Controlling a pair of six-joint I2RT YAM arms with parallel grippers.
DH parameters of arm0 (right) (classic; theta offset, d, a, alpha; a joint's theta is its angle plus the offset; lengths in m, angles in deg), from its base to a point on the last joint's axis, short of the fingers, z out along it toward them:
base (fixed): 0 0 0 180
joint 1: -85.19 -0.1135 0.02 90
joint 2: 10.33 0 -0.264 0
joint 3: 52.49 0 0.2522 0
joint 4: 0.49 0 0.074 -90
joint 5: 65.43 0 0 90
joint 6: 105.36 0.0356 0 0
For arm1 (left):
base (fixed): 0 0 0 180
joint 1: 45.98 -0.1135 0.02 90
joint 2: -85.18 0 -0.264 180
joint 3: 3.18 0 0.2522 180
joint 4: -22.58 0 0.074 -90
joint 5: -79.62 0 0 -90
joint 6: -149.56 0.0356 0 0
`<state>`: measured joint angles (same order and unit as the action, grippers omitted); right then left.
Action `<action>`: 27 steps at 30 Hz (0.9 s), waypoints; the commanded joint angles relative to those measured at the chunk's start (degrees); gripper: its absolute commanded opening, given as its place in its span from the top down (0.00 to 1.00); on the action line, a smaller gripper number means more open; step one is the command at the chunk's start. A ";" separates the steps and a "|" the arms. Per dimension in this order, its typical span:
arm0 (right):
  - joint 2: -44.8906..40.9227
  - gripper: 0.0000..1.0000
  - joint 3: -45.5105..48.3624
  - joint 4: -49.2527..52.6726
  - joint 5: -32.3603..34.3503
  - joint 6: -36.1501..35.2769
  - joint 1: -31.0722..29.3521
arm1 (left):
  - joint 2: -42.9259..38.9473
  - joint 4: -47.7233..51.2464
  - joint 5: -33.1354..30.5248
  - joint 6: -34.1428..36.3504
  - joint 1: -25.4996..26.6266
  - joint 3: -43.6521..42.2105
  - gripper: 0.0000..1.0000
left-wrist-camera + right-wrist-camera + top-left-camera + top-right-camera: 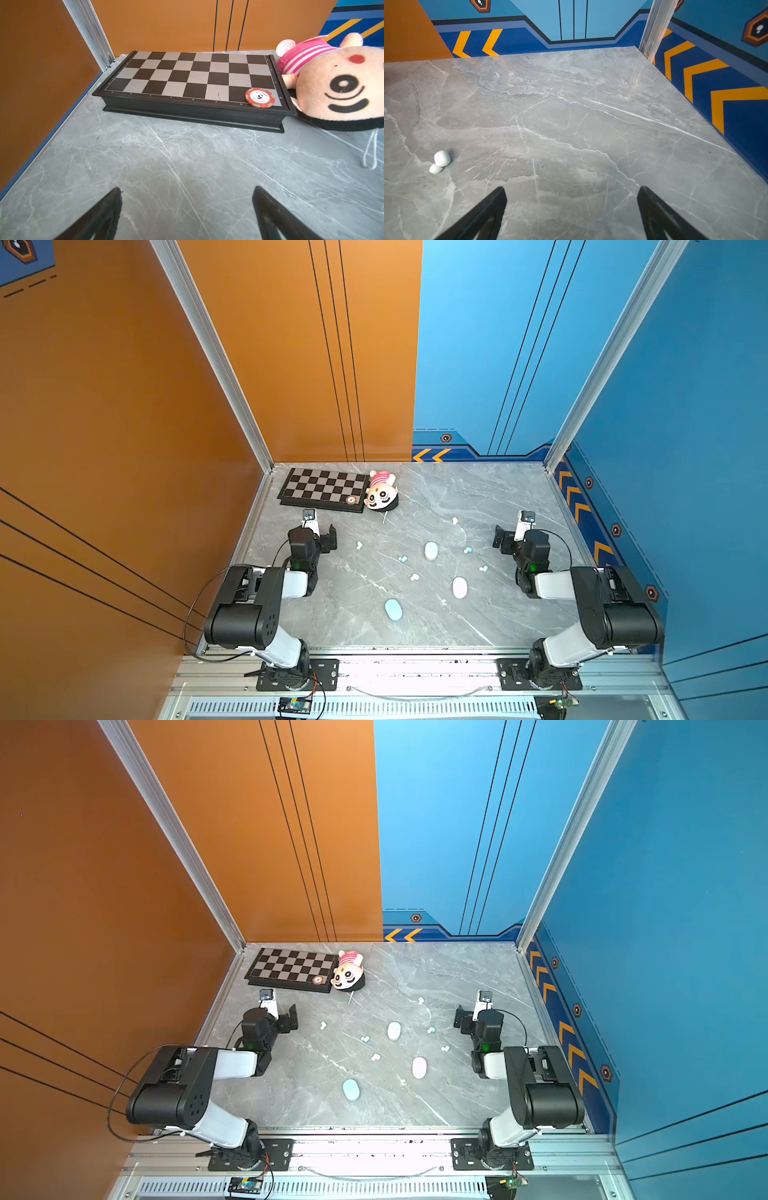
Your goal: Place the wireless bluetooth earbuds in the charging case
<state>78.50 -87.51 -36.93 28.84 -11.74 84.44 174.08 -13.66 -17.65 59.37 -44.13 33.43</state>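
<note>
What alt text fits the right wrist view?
The right end effector hangs open over the grey marble table, holding nothing. One pale earbud lies untouched off to its side; blue chevron-striped walls stand behind.

The poker chip (pixel 260 97) reads "5" and "LAS VEGAS"; the chessboard (pixel 187 79) rim carries small letters, b to e legible.

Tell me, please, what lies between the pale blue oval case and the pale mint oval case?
A tiny white bean-shaped earbud, apart from the blue case and the mint case, in both top views.
</note>
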 commanded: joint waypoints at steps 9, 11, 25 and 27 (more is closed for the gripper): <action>-0.24 0.00 -0.28 -1.49 -0.33 0.00 0.05 | 0.08 -1.07 -0.83 0.71 0.09 -0.71 0.02; -0.24 0.00 -0.33 -1.49 -0.38 0.00 0.05 | 0.09 -1.07 -0.82 0.71 0.09 -0.71 0.02; -2.00 0.00 -1.09 0.93 -1.64 1.58 1.54 | -0.94 0.33 -0.87 0.28 -0.53 0.33 0.02; -5.75 0.00 -5.14 11.62 -1.66 1.61 1.55 | -5.45 10.74 -0.77 0.58 -0.34 4.03 0.02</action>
<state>77.32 -88.03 -34.44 27.36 -11.09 85.64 173.06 -11.01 -17.65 59.37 -44.31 33.89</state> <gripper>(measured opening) 0.999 0.982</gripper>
